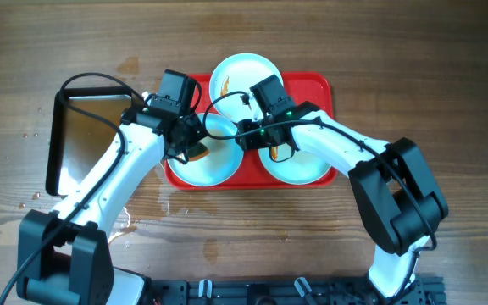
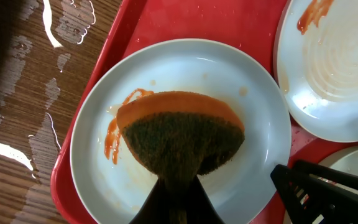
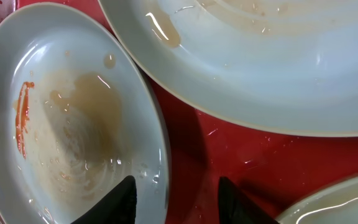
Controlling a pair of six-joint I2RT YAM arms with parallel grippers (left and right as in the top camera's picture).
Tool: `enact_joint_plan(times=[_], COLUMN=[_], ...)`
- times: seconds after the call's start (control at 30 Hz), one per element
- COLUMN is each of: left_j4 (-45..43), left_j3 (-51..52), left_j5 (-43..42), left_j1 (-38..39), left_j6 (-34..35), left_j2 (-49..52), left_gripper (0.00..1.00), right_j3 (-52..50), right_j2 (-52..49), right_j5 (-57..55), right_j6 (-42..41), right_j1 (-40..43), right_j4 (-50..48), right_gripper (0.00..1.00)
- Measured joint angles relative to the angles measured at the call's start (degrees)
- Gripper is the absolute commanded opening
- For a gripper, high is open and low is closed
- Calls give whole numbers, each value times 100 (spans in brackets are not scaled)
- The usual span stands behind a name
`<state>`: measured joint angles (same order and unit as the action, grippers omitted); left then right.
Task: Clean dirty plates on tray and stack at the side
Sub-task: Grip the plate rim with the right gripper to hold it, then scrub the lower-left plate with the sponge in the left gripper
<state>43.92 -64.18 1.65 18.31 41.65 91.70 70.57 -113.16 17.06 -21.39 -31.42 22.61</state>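
Three pale plates lie on the red tray (image 1: 316,85). My left gripper (image 2: 176,186) is shut on an orange and dark green sponge (image 2: 179,137), pressed on the front left plate (image 2: 166,62) beside an orange-red smear (image 2: 110,140). The sponge also shows in the overhead view (image 1: 195,152). The back plate (image 1: 244,72) has a smear near its rim (image 2: 316,12). The front right plate (image 1: 299,169) is partly under my right arm. My right gripper (image 3: 182,199) is open and empty, straddling the rim of a smeared plate (image 3: 67,124). I cannot tell which plate.
A black metal pan (image 1: 58,144) lies on the wood left of the tray. Water puddles sit on the table by the tray's left edge (image 2: 55,25) and in front of it (image 1: 163,203). Both arms crowd over the middle of the tray.
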Motion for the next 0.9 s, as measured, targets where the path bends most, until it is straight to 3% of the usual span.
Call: enact_joint_plan(times=[0.23, 0.37, 0.47, 0.7, 0.9], left_j4=[-162, -192, -195, -328, -1244], left_j3=[42, 155, 168, 306, 907], left_j5=[-7, -96, -157, -249, -446], left_j1=[0, 0, 0, 44, 361], left_j6=[-2, -2, -20, -22, -22], left_j2=[0, 2, 2, 2, 13], left_gripper=[4, 4, 4, 4, 4], right_j3=[0, 15, 85, 96, 122], right_j2=[-42, -179, -310, -385, -396], right_j5=[2, 4, 92, 157, 149], right_j6=[-26, -55, -63, -26, -55], right_j1=[0, 0, 2, 0, 0], right_j4=[-4, -177, -306, -415, -358], right_gripper=[36, 28, 26, 6, 4])
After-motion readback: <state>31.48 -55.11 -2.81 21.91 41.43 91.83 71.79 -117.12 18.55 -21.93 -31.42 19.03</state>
